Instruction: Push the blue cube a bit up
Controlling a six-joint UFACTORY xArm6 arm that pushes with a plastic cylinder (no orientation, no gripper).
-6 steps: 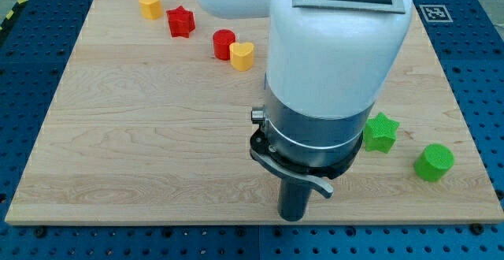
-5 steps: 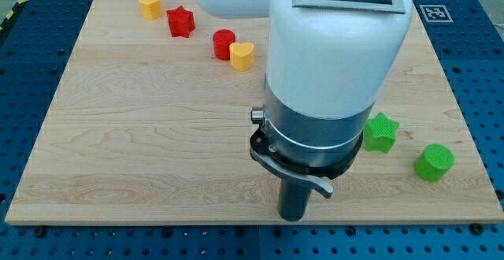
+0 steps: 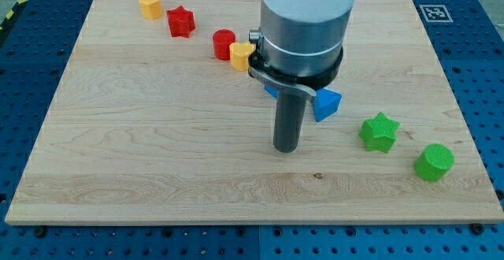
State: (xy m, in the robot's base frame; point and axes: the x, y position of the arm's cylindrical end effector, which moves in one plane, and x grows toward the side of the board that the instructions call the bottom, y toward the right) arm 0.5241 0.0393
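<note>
My tip [image 3: 286, 149] rests on the wooden board [image 3: 142, 134] near its middle. A blue block [image 3: 327, 103] lies just up and to the right of the tip, partly behind the arm's collar; its shape is unclear. A sliver of a second blue block [image 3: 270, 90] shows to the left of the rod, mostly hidden by it. The tip is below both blue blocks and apart from them. The arm's body [image 3: 303, 16] covers the board's upper middle.
A yellow block [image 3: 150, 5], a red star [image 3: 180, 21], a red cylinder [image 3: 224, 43] and a yellow heart [image 3: 241, 55] run along the upper left. A green star [image 3: 379, 131] and a green cylinder [image 3: 434, 162] sit at the lower right.
The arm has moved up the view from the board's bottom edge to its middle. The two blue blocks, hidden behind the arm before, now show beside the rod.
</note>
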